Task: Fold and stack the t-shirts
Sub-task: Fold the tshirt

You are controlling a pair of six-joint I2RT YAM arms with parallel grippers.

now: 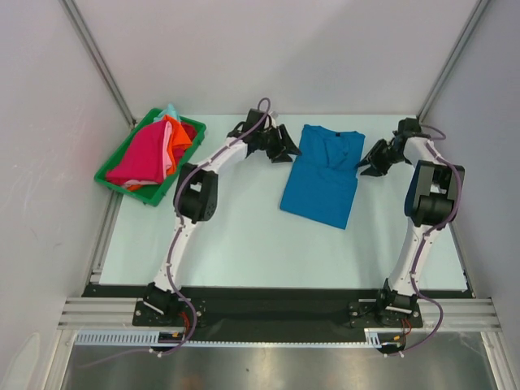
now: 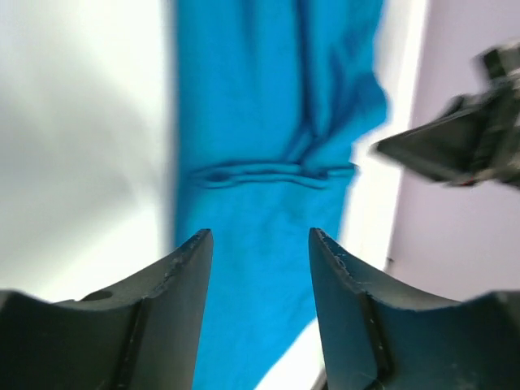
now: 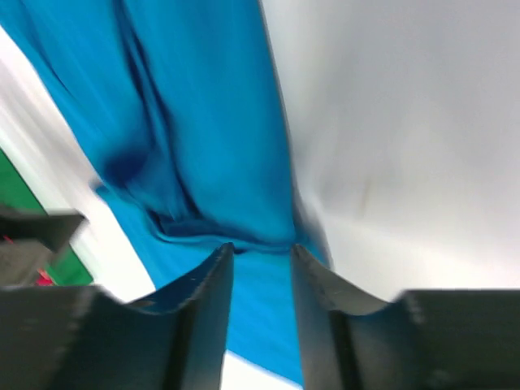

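Blue t-shirt (image 1: pixel 322 175) folded flat; other t-shirts (image 1: pixel 142 154) heaped in green tray (image 1: pixel 126 190).

Top view: even, diffuse light from above. The pale table (image 1: pixel 244 236) is bright without glare, my arms cast only faint, soft shadows on it, and the frame is sharp throughout. Left wrist view: the blue t-shirt (image 2: pixel 268 122) is smeared by motion blur, and my left gripper (image 2: pixel 260 236) is dark and soft-edged in the foreground. Right wrist view: the same streaking, with the cloth's folds in deep shadow and the table washed almost white beyond my right gripper (image 3: pixel 260 248).
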